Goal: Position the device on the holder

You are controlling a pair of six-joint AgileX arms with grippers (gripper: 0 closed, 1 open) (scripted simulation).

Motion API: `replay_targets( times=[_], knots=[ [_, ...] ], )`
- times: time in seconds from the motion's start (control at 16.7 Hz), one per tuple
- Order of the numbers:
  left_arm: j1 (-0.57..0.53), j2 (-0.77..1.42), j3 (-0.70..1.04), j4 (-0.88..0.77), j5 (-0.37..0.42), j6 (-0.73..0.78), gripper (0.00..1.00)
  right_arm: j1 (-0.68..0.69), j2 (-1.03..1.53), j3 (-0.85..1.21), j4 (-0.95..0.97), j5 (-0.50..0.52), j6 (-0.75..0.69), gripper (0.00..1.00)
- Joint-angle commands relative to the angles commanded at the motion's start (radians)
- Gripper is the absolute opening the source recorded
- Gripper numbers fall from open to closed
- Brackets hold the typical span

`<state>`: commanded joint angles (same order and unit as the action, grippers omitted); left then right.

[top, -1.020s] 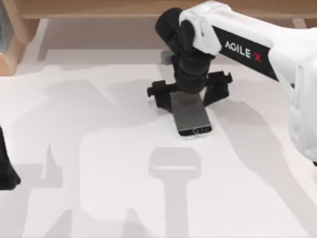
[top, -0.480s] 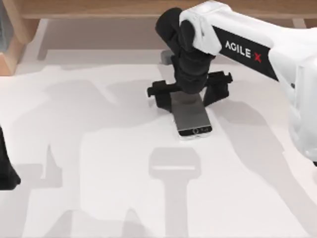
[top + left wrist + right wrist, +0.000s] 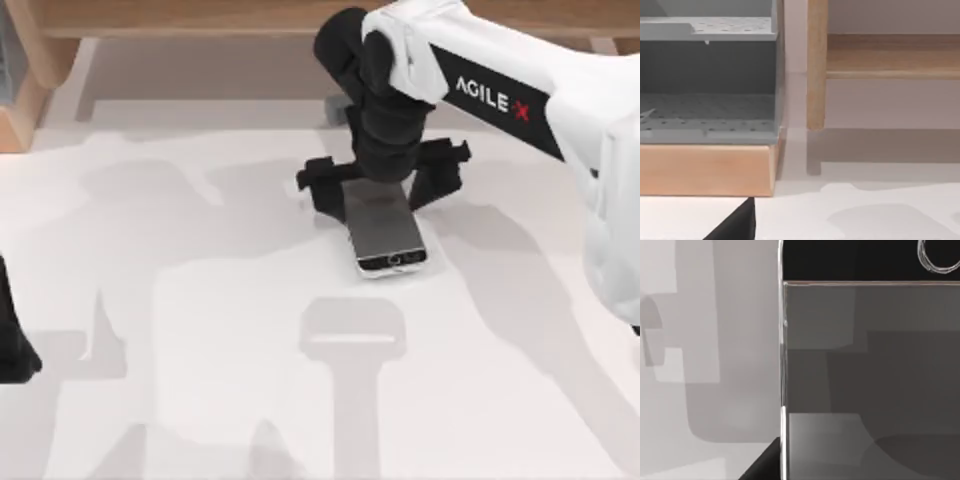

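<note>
Gripping the device by its far end, the right gripper keeps its fingers clamped on the rim — a thin hold, so the home-button end could sag or slip before reaching any holder.

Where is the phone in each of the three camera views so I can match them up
Top view: the phone lies just above the table's centre, under the right arm's tool, home button toward the picture's bottom.
Left wrist view: not in it.
Right wrist view: its screen and silver rim take up the right part of the picture.
Shared landmark: the round home button, seen in the top view and the right wrist view.
</note>
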<state>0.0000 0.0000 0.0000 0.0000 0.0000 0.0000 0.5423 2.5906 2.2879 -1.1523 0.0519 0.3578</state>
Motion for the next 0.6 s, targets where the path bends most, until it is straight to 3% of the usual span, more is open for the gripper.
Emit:
replay_targets(
  times=[0.6],
  knots=[
    [0.0,0.0,0.0,0.0,0.0,0.0,1.0,-0.009,-0.054,0.028,-0.026,-0.006,-0.015,0.0]
  ],
)
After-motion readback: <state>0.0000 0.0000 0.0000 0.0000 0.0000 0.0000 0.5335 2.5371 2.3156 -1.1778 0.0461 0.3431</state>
